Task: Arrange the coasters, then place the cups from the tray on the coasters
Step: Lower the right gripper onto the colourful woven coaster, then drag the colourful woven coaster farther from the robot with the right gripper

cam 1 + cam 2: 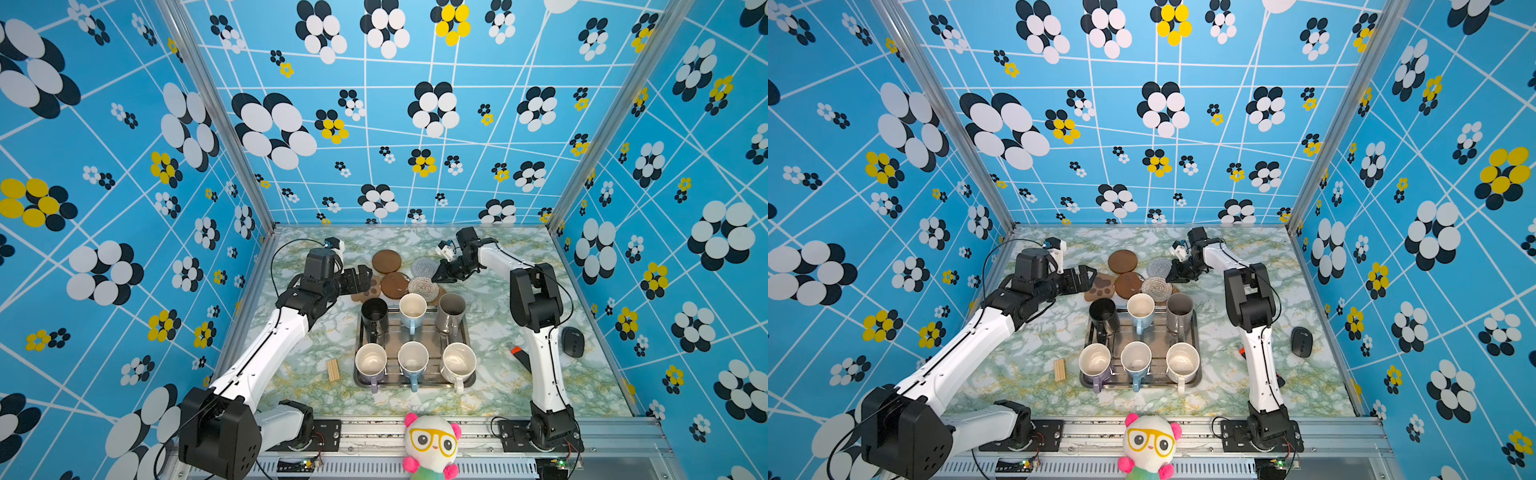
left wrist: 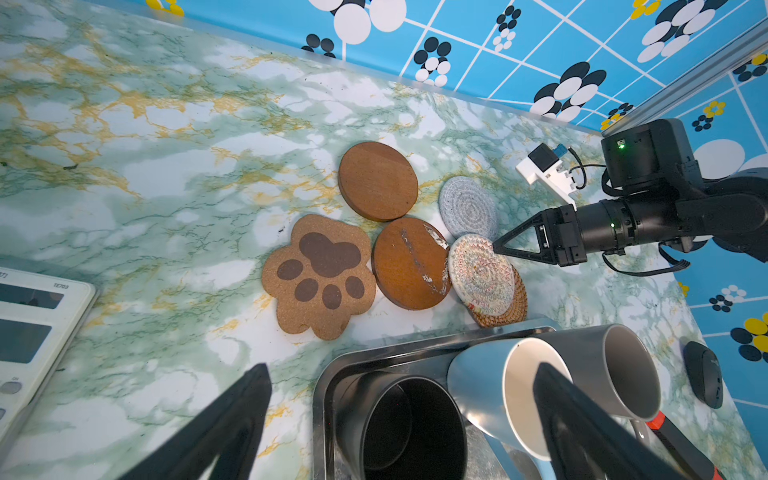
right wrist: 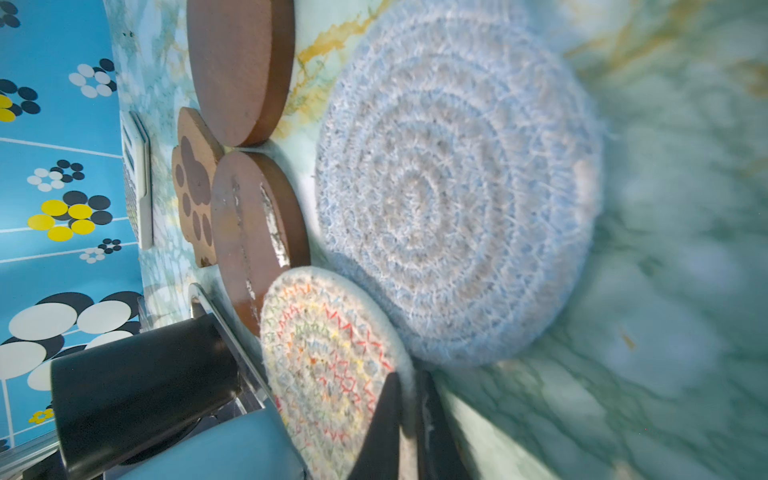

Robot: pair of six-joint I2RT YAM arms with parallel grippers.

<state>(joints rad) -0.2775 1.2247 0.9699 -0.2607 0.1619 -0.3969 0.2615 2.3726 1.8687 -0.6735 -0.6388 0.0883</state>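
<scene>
Right gripper [image 3: 409,382], pinched shut on the 2 o'clock rim of the pale woven coaster [image 3: 332,365], likely holds something soft, light and floppy; left gripper [image 2: 401,370] gapes wide, empty.

The table [image 1: 291,390] is green-white marble veined yellow. The paw coaster [image 2: 320,276] is tan with dark brown pads; at its three o'clock a brown disc [image 2: 409,264] shows white scratches. The pale woven coaster [image 2: 480,276] carries red, yellow and green zigzags.
</scene>
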